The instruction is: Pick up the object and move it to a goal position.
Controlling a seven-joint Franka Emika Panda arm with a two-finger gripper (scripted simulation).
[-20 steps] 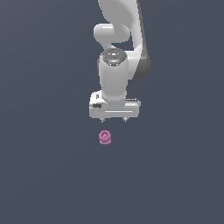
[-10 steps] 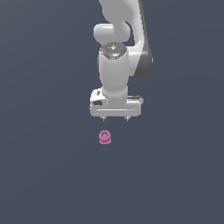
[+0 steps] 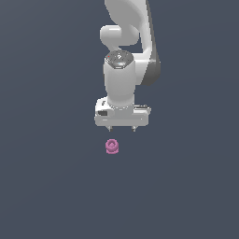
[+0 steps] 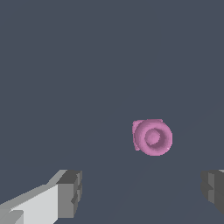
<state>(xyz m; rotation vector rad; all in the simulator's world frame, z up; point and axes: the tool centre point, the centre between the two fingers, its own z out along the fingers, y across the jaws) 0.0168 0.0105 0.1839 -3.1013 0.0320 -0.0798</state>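
A plain dark grey-blue flat surface (image 3: 51, 186)

It fills both views, smooth and even in colour, with no markings, no edges and no other things visible on it.

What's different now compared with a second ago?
The end effector has shifted slightly toward the exterior view's left, hanging a little closer to the pink object. It has taken hold of nothing; its fingers are spread apart. The pink object has stayed where it was.

Bare table (image 3: 51, 177) lies on every side of the object (image 3: 112, 146), at centre frame. The gripper (image 3: 122, 129) hangs near it, jaws spread wide, nothing between them.
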